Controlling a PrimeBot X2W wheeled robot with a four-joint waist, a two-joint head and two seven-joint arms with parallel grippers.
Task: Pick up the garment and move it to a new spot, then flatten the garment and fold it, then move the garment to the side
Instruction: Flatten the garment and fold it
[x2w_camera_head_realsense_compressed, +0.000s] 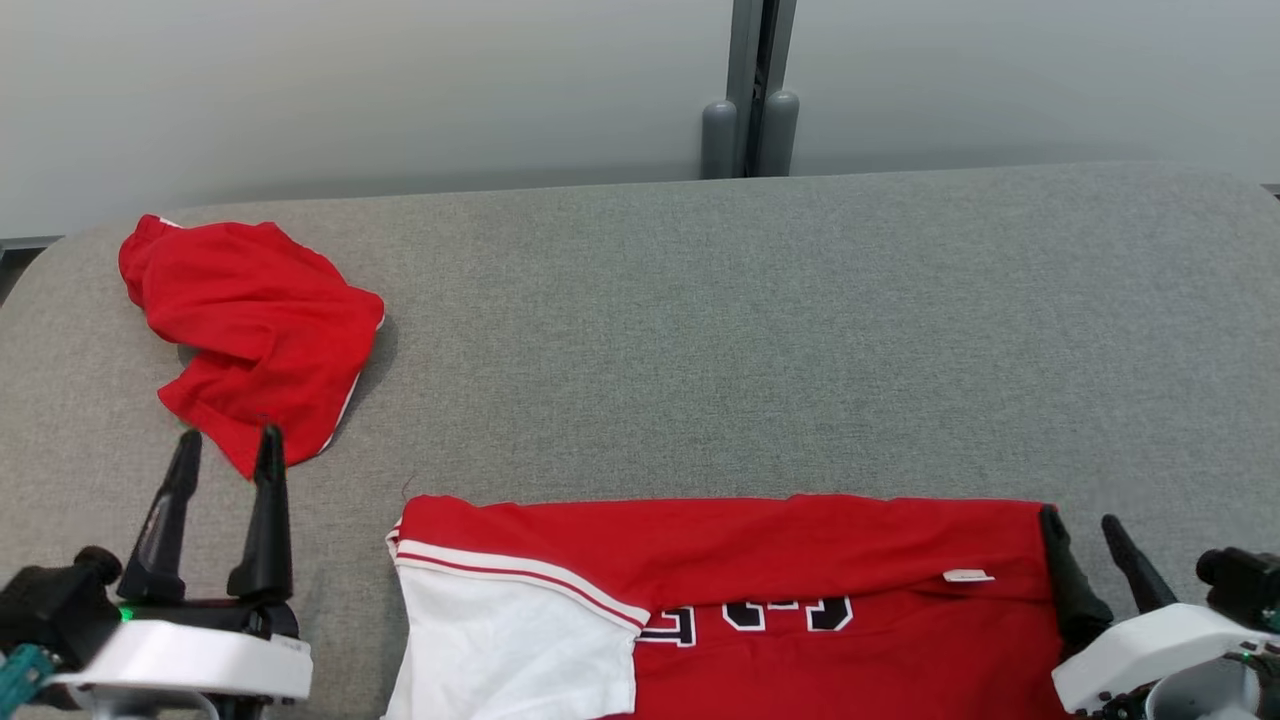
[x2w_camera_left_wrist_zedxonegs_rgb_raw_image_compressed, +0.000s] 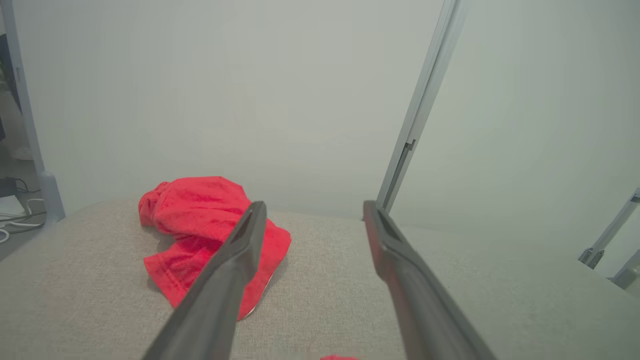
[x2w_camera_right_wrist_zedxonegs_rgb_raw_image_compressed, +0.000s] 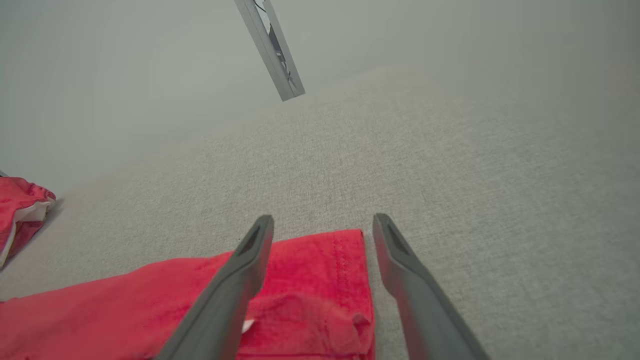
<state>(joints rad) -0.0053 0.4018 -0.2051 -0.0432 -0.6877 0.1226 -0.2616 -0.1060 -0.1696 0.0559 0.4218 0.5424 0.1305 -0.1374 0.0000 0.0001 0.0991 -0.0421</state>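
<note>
Head view: jersey (x2w_camera_head_realsense_compressed: 800, 590) lies near-centre, its right edge at the right gripper (x2w_camera_head_realsense_compressed: 1079, 517), jaws wide; left gripper (x2w_camera_head_realsense_compressed: 230, 435) also wide, well left.

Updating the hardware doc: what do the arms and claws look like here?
Left claw and right claw match: two long, dark grey fingers tapering to blunt tips, slotted near the tip, on a glossy white housing. A black rounded module sits beside each. A small green light and a teal part show at the left one.
</note>
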